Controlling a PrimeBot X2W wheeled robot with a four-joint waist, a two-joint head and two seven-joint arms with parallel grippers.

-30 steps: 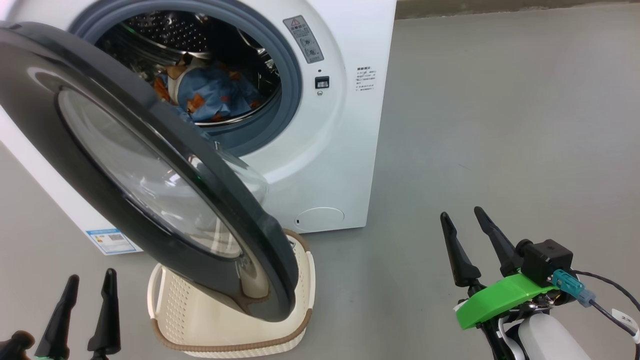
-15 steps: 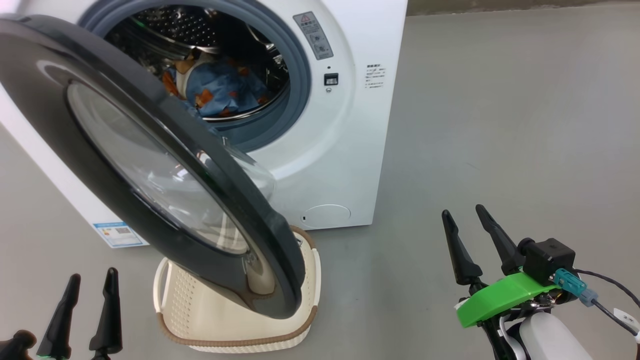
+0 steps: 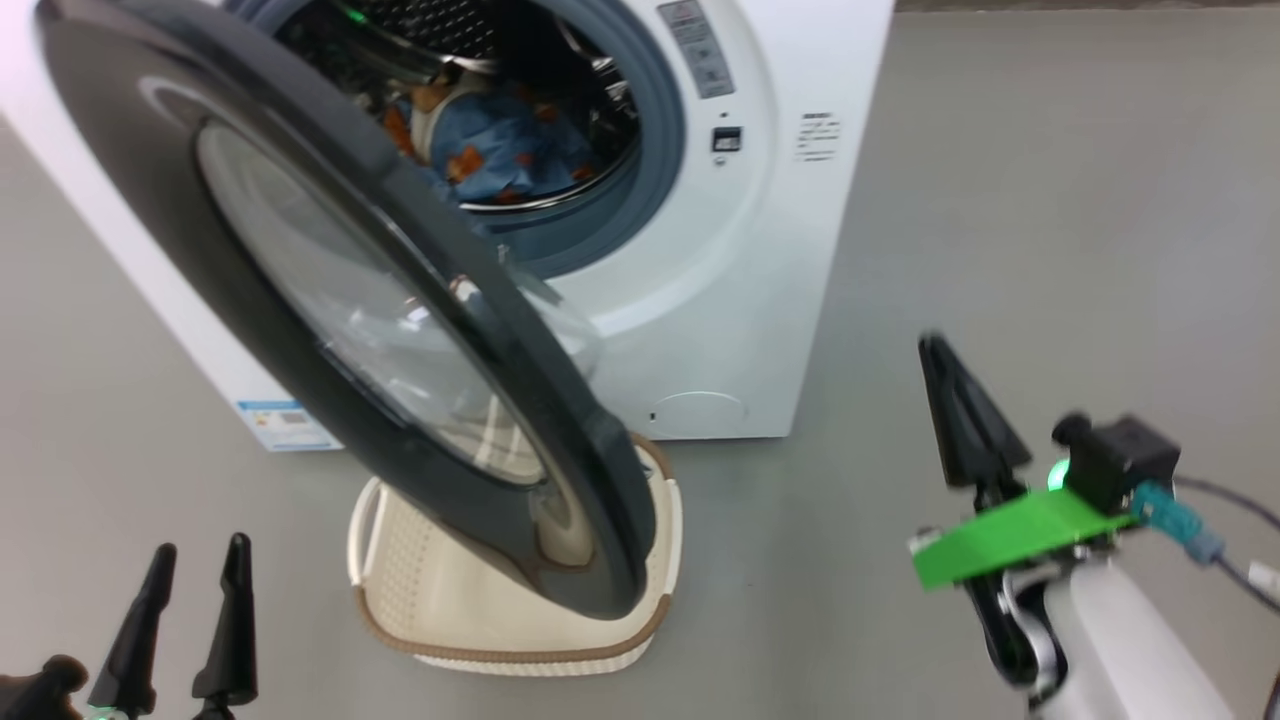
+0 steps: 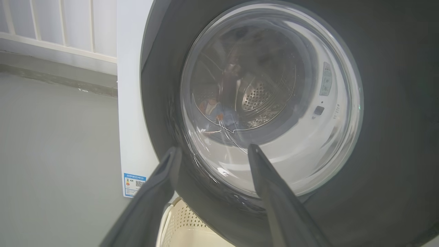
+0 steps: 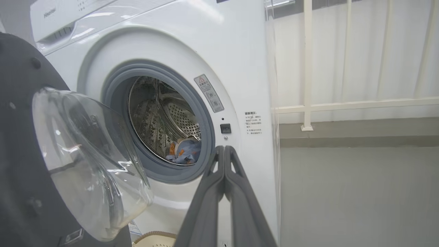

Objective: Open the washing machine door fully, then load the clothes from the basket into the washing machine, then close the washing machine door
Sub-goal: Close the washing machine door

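Note:
The washing machine (image 3: pixel 760 250) stands open, with the blue printed clothes (image 3: pixel 510 150) lying in its steel drum. The washing machine door (image 3: pixel 180 250) swings out toward me, its lower rim hanging over the cream basket (image 3: pixel 400 600), whose visible inside looks bare. At the lower left my left gripper (image 3: pixel 200 545) is open and holds nothing; in its wrist view this left gripper (image 4: pixel 214 148) faces the door (image 4: pixel 394 103) glass. To the right of the machine my right gripper (image 3: pixel 935 345) is shut on nothing. The right wrist view has the right gripper (image 5: pixel 224 147) pointing at the machine's white front, just right of the drum opening.
Grey floor (image 3: pixel 1050 200) spreads wide to the right of the machine. A white railing with a curtain (image 5: pixel 343 68) runs behind. The door's bulging glass bowl (image 5: pixel 85 154) juts out between door and drum. A blue label (image 3: pixel 285 420) sits low on the machine's side.
My right gripper has gone from open to shut and risen in the head view. The head camera has moved, shifting the machine, door and basket rightward.

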